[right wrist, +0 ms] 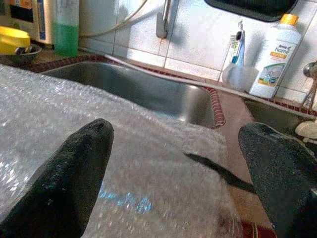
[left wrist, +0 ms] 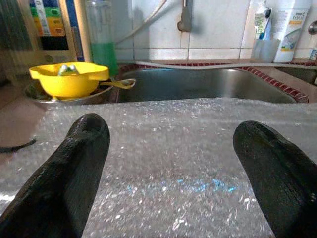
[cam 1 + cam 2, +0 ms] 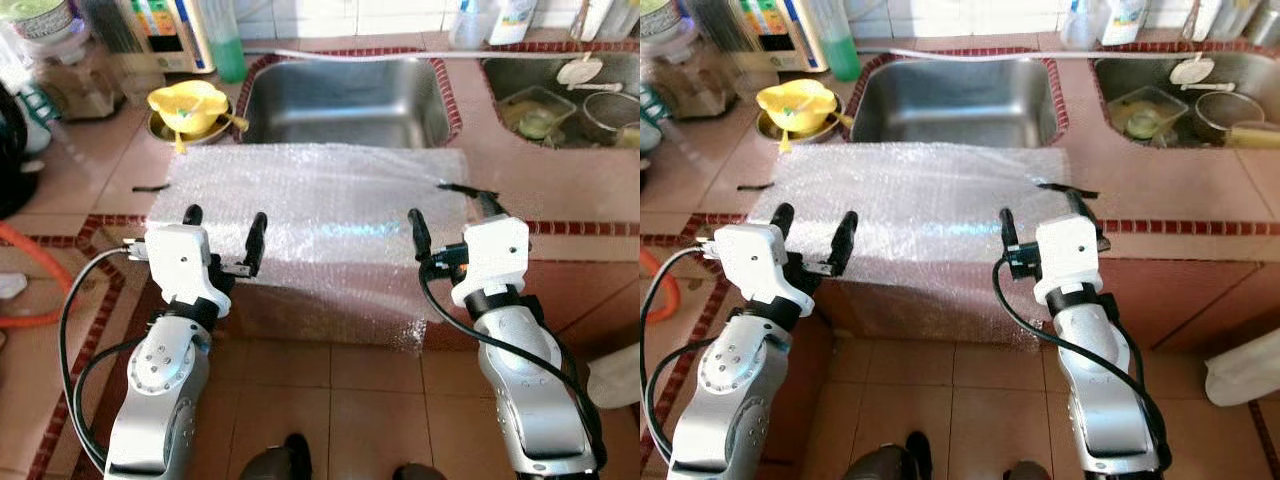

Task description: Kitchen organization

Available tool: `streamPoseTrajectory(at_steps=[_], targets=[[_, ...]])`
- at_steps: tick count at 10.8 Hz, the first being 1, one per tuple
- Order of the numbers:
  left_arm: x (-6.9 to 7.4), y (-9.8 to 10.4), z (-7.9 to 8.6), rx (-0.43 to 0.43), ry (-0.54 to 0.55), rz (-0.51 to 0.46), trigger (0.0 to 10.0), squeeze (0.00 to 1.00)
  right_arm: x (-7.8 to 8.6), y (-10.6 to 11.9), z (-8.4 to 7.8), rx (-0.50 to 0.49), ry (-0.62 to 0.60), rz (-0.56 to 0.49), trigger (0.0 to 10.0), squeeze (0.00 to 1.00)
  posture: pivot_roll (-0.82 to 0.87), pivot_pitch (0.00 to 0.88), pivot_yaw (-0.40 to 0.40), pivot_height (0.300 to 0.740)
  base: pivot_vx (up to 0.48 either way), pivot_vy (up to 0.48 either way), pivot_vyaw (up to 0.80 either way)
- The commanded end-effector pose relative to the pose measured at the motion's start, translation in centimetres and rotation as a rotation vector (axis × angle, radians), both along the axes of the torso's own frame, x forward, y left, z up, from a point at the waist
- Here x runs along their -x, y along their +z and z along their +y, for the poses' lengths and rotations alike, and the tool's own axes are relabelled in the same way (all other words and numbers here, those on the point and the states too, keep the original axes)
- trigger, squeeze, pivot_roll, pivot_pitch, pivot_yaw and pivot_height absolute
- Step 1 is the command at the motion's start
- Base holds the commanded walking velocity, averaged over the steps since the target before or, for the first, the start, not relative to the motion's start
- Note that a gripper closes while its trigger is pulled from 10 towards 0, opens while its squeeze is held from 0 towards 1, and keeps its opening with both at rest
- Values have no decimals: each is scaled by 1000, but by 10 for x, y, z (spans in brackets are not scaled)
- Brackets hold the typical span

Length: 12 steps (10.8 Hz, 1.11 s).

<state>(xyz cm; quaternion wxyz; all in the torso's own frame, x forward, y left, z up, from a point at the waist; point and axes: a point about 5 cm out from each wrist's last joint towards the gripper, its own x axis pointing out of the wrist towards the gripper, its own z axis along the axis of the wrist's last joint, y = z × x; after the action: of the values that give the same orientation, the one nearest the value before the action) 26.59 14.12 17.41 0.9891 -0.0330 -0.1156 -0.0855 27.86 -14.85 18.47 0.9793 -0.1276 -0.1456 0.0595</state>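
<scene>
Left eye view: left gripper [image 3: 224, 231] and right gripper [image 3: 450, 224] hover with fingers spread apart, empty, over the near edge of the bubble wrap sheet [image 3: 320, 215], which drapes off the counter, hiding what's beneath. Beyond lie the sink [image 3: 345, 105] and yellow bowl [image 3: 186, 106]; the far bottles are cut off.

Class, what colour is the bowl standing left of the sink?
Yellow. The bowl shows best in the left wrist view, beside the sink.
</scene>
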Motion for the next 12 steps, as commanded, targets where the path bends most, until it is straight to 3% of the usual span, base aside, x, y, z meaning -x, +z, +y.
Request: streamPoseTrajectory(at_steps=[1,12], targets=[[1,4,2,-5,3,-19,10000,0,2,5,3,-4,12,-27,10000,0,-161,212,99,740,379,0,0],[2,0,2,-19,-2,-3,10000,0,2,6,6,10,43,-35,10000,0,-159,202,97,740,391,0,0]])
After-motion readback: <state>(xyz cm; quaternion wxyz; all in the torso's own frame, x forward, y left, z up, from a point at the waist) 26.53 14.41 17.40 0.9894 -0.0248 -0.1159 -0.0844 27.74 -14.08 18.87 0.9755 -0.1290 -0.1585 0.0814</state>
